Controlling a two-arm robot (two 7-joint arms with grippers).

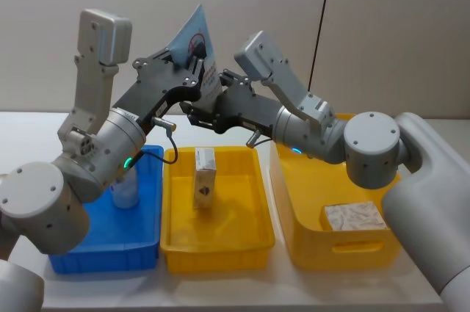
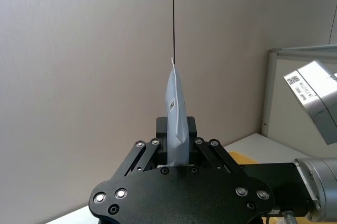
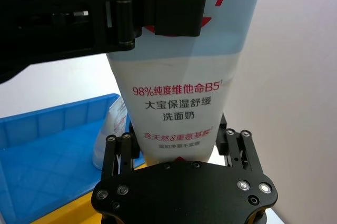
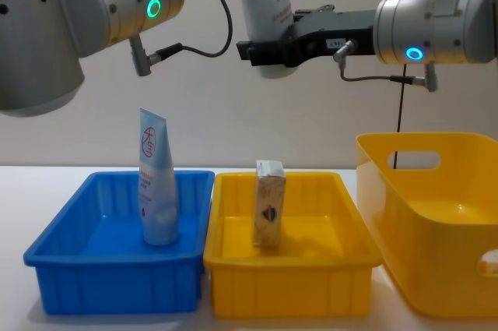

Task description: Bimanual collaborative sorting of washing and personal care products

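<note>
A pale blue squeeze tube (image 1: 192,33) with red print hangs high above the bins, held by my left gripper alone. My left gripper (image 1: 200,62) is shut on its upper part, and in the left wrist view the tube (image 2: 175,103) stands edge-on in that gripper (image 2: 176,147). My right gripper (image 3: 176,150) is open around the cap end of the tube (image 3: 179,103), right under the left gripper's pad (image 3: 179,8). In the chest view the tube's lower end sits between the right gripper's fingers. A second tube (image 4: 156,183) stands in the blue bin (image 4: 117,284). A cream carton (image 4: 269,202) stands in the middle yellow bin (image 4: 288,292).
Three bins sit side by side on the white table: the blue bin (image 1: 103,257) on the left, the shallow yellow bin (image 1: 220,253) in the middle and a deep yellow bin (image 1: 345,249) on the right. A patterned pack (image 1: 355,216) lies in the deep bin.
</note>
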